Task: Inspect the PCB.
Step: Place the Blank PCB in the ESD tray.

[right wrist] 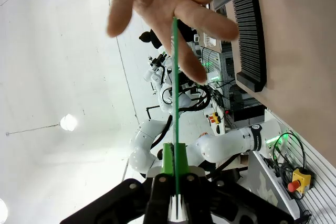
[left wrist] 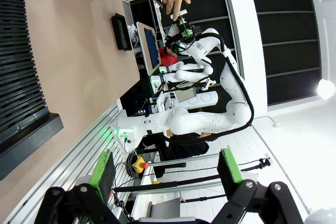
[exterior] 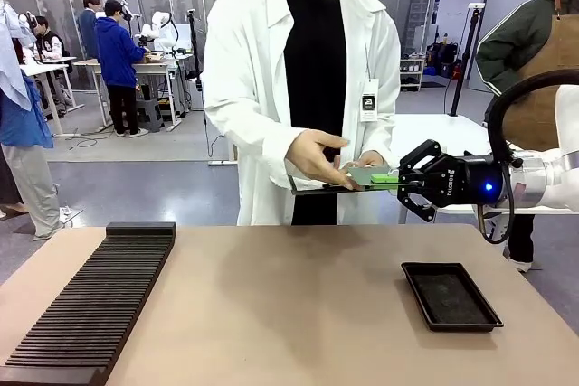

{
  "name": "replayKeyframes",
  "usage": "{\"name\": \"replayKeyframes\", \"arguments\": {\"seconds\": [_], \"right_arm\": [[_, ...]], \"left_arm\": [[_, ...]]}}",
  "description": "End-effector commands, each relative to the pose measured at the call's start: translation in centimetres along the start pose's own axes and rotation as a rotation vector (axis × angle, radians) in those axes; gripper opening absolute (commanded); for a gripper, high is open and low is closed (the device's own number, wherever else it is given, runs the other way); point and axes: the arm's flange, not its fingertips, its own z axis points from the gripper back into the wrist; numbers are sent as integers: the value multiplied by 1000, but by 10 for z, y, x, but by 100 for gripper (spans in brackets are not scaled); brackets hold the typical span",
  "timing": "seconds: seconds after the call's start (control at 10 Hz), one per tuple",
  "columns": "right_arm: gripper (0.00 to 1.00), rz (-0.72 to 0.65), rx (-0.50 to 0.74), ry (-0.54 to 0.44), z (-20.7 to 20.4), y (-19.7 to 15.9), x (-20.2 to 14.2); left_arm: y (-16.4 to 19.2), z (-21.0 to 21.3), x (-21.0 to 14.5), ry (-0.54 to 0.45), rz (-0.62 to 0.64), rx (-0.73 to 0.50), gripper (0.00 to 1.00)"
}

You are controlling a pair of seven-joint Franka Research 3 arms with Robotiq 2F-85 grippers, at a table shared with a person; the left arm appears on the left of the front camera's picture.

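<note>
Clamped shut on one short edge of a thin green rectangular circuit board (exterior: 366,175), the right claw (exterior: 399,182) reaches in from the right, well above the table and out past its far edge. It holds the board flat and level, pointing toward a person in a white lab coat. From the right wrist camera the board (right wrist: 175,103) is seen edge-on, a thin green line running straight out from between the green pads of the right claw (right wrist: 175,157), which press on both its faces.

At the board's far end is the person's open hand (exterior: 317,158), palm toward the right claw, thumb above the board and fingers spread below it. In the wrist view that hand (right wrist: 163,3) meets the end of the green line; I can't tell how firmly it touches. A dark flat slab (exterior: 312,189) sits just under the hand and board, and I can't make out what carries it.

Down on the brown tabletop (exterior: 289,314), a shallow black rectangular tray (exterior: 450,296) lies on the right, below the right claw and well apart from it. A long black ribbed rack (exterior: 90,305) lies along the left side.

Over on the left arm, the left claw (left wrist: 167,171) has its jaws spread wide, its green-padded fingers (left wrist: 103,174) far apart with nothing between them.
</note>
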Motion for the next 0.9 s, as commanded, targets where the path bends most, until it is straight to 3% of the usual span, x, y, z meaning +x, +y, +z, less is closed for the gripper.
{"name": "replayKeyframes", "arguments": {"seconds": [0.0, 0.8], "right_arm": [[0, 2, 0, 1, -1, 1, -1], [0, 2, 0, 1, -1, 1, -1]], "left_arm": [[-5, 0, 1, 1, 10, 12, 100], [-5, 0, 1, 1, 10, 12, 100]]}}
